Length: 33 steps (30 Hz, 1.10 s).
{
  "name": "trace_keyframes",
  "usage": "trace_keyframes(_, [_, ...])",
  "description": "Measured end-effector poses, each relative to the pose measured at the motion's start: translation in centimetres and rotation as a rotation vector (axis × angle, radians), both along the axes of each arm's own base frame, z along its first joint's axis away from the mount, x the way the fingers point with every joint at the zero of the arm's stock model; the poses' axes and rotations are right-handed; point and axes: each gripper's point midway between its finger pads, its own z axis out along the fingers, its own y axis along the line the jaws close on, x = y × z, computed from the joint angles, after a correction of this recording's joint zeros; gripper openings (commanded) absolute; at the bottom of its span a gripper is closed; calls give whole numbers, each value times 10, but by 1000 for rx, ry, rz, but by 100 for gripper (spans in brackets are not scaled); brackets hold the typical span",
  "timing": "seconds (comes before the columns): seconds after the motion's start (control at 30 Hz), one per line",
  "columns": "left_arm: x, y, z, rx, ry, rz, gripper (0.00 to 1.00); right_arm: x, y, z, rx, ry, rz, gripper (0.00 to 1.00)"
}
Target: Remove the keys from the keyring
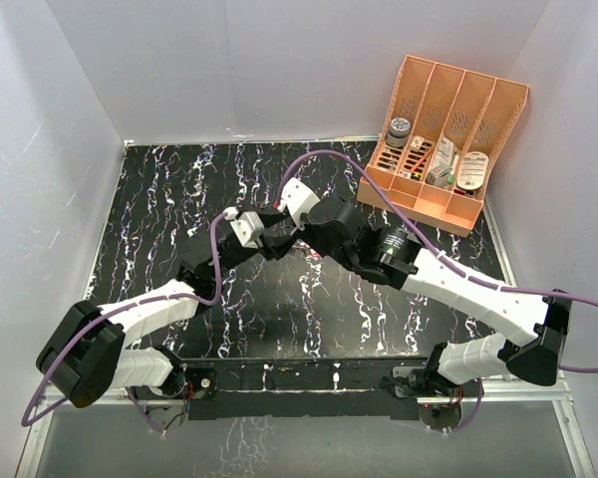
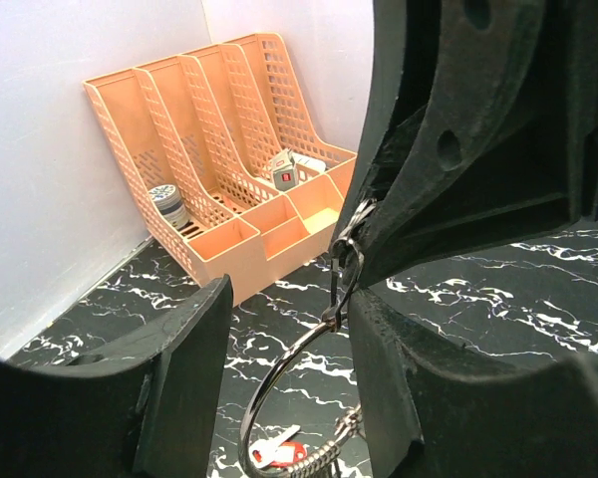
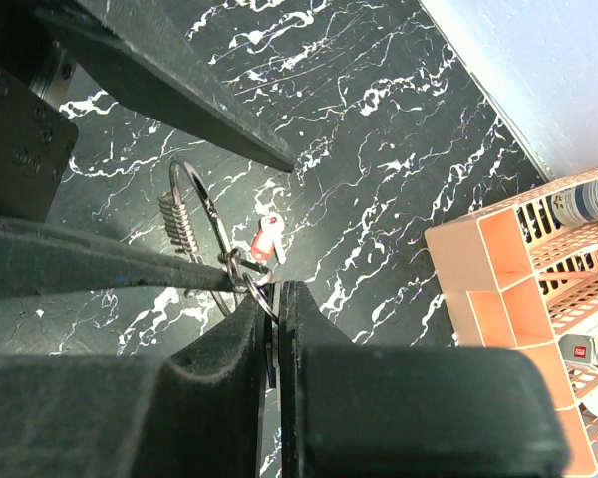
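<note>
Right hand (image 3: 276,301) pinches shut on a small link (image 3: 251,275) atop the keyring (image 2: 275,366), above the worktop (image 3: 379,119). Left hand (image 2: 289,301) straddles the ring; whether it grips, I cannot tell. Keys (image 3: 175,224) lie on the worktop, probably light, stiff and slippery: pinch their flats.

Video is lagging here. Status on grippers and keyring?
Right gripper shut on keyring. Left gripper open, straddling it. Keys off. Nothing blocking.

Orange organiser (image 1: 419,100), perhaps a tape roll (image 1: 399,129) inside, on black marbled table (image 1: 169,209).
</note>
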Motion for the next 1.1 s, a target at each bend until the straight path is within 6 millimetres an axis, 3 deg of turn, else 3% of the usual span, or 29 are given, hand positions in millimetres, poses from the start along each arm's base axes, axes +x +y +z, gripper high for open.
trace_keyframes(0.23, [-5,2,2,-20,23,-82,44,-1,0,0,-4,-1,2,0])
trace_keyframes(0.47, [-22,-11,4,1,26,-231,43,-1,0,0,-11,-7,4,0])
trace_keyframes(0.6, [-32,-17,8,15,19,-312,38,-1,-1,1,-14,-12,7,0])
trace_keyframes(1.1, [-34,-19,5,30,32,-363,34,-3,-2,4,-20,-21,15,0])
